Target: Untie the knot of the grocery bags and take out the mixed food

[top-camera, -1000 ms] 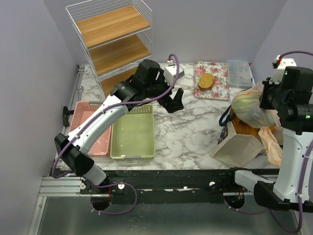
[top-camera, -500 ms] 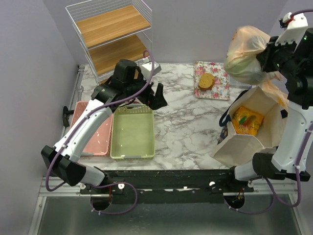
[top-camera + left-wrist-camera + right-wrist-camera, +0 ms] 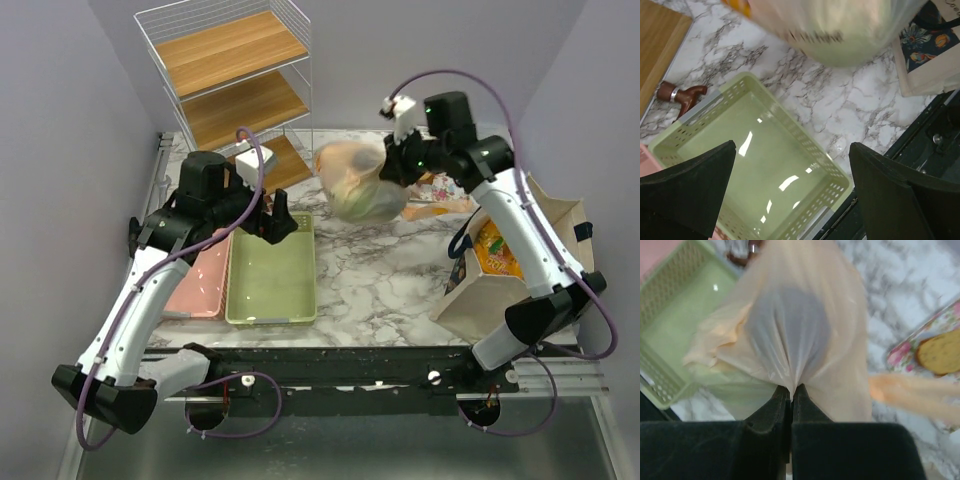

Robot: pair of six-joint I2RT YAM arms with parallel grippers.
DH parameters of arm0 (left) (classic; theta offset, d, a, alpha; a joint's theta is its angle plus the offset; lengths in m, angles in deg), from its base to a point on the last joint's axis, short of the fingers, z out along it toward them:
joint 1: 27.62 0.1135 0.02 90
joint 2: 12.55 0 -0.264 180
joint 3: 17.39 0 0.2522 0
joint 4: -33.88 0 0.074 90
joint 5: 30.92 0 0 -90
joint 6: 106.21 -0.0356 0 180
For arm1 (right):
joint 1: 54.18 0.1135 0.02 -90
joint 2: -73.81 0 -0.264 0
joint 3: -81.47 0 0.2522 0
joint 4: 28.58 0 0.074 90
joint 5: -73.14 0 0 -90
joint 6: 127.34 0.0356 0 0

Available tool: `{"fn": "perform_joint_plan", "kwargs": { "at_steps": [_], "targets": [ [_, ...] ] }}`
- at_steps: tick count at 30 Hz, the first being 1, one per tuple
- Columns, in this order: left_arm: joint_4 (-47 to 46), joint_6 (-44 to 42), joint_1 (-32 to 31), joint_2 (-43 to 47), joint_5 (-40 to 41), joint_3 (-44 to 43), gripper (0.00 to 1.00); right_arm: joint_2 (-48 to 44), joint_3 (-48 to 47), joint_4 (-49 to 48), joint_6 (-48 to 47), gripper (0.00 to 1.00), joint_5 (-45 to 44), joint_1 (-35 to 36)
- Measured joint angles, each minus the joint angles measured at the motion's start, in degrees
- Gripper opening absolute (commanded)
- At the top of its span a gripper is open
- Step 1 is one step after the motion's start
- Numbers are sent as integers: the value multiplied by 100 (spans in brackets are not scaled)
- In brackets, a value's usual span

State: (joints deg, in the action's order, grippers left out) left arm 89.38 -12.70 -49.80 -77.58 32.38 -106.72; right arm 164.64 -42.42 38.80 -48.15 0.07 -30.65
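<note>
Tan grocery bag (image 3: 360,182), just one, hangs pinched in right hand (image 3: 791,389).

Tan bag (image 3: 360,182), green basket (image 3: 272,275), marbled table (image 3: 385,275)

Right claw (image 3: 791,389) carried grocery bag (image 3: 360,183) leftward toward green basket (image 3: 272,276).

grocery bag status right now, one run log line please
right claw: shut on grocery bag, held in air | left claw: open over green basket | bag: not yet emptied
</note>
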Motion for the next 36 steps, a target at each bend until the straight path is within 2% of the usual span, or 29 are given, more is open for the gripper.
{"fn": "perform_joint_plan", "kwargs": {
  "at_steps": [5,12,15,16,17,19,20,22,25,28,32,36],
  "targets": [
    [227,-160,372,468,168,221,99,-7,1569,-109,-577,1,-216,389],
    [444,-461,487,848,302,496,99,-162,3093,-160,-988,1,-219,553],
    [468,-553,494,907,343,625,99,-334,3462,-179,-1008,1,-138,686],
    [472,-568,496,918,352,671,99,-372,3469,-186,-1008,8,-101,763],
    [476,-588,496,922,354,713,99,-422,3464,-227,-1008,28,-52,855],
    [481,-616,496,920,352,758,98,-505,3418,-247,-1005,61,85,1023],
    [494,-636,496,916,350,761,99,-525,3355,-223,-1036,72,149,1073],
    [496,-675,496,916,348,761,98,-540,3206,-146,-1167,81,181,1161],
    [520,-748,496,914,310,756,99,-686,3136,111,-1486,80,0,1176],
    [535,-813,496,922,236,756,99,-1134,3311,415,-1847,67,-216,1165],
    [575,-846,496,984,155,756,99,-2022,3696,907,-2380,56,-459,1163],
    [623,-841,496,1082,46,756,99,-2415,4304,1255,-2809,55,-837,1163]
  ]
}}
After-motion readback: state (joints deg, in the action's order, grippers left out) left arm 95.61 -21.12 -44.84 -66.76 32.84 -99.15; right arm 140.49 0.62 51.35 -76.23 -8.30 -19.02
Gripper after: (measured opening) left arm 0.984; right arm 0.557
